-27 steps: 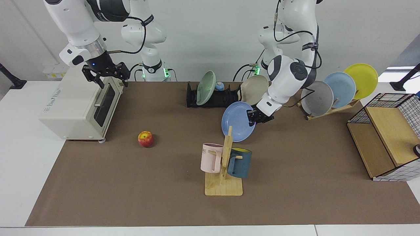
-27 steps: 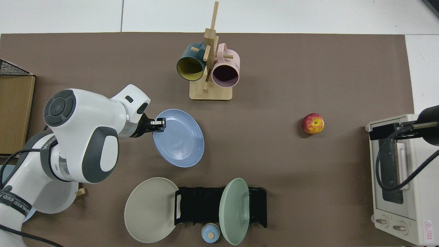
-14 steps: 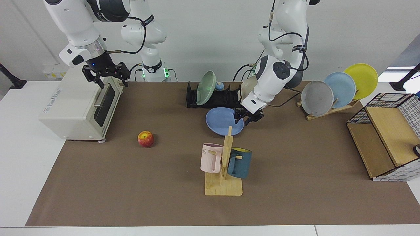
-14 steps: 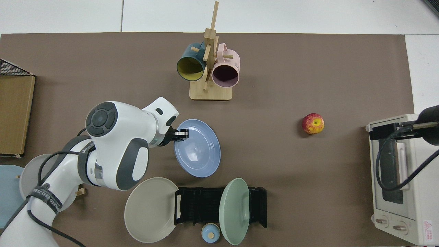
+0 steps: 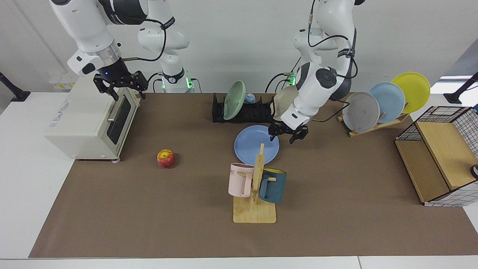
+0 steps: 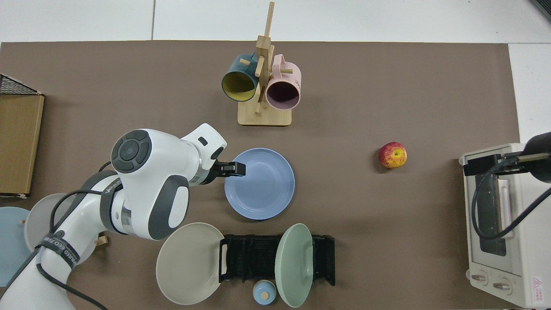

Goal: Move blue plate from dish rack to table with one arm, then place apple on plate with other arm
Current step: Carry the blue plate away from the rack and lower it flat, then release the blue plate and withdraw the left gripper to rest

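The blue plate [image 5: 251, 146] [image 6: 260, 185] lies flat on the brown mat of the table [image 5: 336, 194] [image 6: 387, 86], in front of the black dish rack [image 5: 255, 112] [image 6: 254, 258]. My left gripper [image 5: 282, 137] [image 6: 236, 169] hovers at the plate's rim on the side away from the apple. It is open, with one finger over the rim and nothing held. The red apple [image 5: 165, 158] [image 6: 392, 155] sits alone on the mat between the plate and the toaster oven. My right gripper [image 5: 121, 89] [image 6: 486, 163] waits open above the toaster oven.
A wooden mug tree [image 5: 255, 194] [image 6: 263, 107] with a pink and a teal mug stands close to the plate. The toaster oven [image 5: 89, 119], a slanted wooden rack [image 5: 384, 101] of plates and a wire-sided box [image 5: 440, 157] border the mat. A green plate [image 6: 295, 262] and a beige plate [image 6: 187, 262] sit at the dish rack.
The left arm swung the tilted blue plate toward the apple side and laid it flat on the mat. Its gripper has opened and let go. The right arm has not moved.
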